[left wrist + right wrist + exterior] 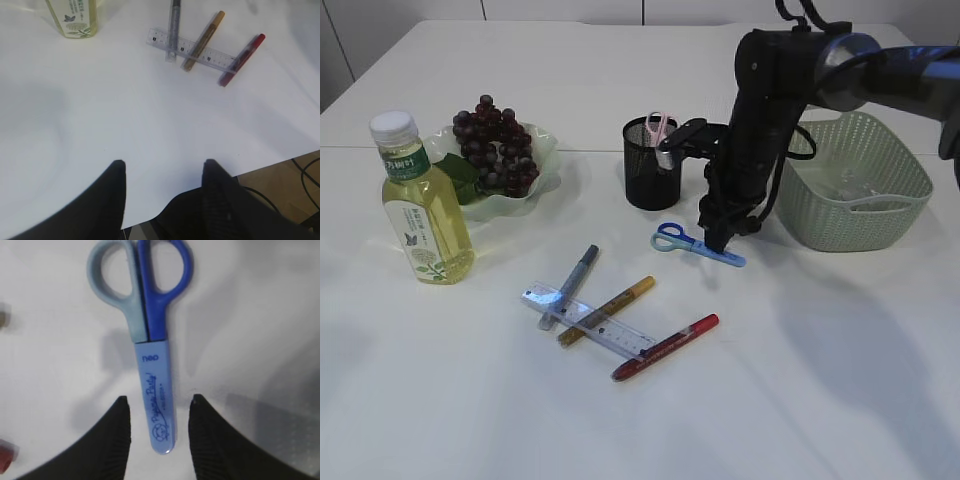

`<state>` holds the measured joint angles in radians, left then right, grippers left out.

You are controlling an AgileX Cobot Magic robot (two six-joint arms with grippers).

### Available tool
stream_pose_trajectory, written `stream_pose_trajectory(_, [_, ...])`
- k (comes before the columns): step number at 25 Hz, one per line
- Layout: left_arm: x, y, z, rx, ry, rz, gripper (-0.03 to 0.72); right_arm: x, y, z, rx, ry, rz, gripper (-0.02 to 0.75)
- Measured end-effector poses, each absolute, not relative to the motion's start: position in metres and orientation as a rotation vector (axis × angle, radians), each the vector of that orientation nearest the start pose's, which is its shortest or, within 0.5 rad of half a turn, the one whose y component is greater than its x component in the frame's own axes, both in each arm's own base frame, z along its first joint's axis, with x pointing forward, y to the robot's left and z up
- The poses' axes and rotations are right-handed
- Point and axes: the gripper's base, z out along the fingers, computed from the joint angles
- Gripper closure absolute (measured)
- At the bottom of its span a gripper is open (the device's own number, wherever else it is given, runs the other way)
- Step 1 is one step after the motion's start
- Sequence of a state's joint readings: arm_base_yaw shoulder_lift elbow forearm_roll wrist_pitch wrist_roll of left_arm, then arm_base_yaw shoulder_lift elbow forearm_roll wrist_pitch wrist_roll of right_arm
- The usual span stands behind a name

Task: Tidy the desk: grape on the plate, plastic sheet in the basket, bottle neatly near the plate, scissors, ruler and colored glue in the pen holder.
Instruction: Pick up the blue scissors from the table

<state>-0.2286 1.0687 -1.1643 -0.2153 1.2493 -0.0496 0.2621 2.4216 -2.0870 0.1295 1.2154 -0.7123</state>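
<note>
Grapes (496, 145) plated, bottle (422, 203) beside them, but blue scissors (150, 340) lie between the right gripper's (159, 410) parted fingers, ruler (588, 320) and glue pens (665, 347) untouched

The right arm (760, 110) is glossy black with rounded joint housings, its upper link catching a bluish-grey sheen. Black cables (800, 15) loop above its top joint. A small silver-grey part (665, 157) sits on its wrist bracket. Both grippers have matte black tapered fingers (112, 440), finely ribbed on their faces (217, 200).
</note>
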Motion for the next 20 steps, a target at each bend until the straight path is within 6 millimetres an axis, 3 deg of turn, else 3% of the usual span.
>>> stream_pose_trajectory(20, [0.1751,-0.0597,0.3786,0.216,2.639,-0.387,0.326,0.4765,0.1389,0.1505,-1.469,2.631,0.082,0.406])
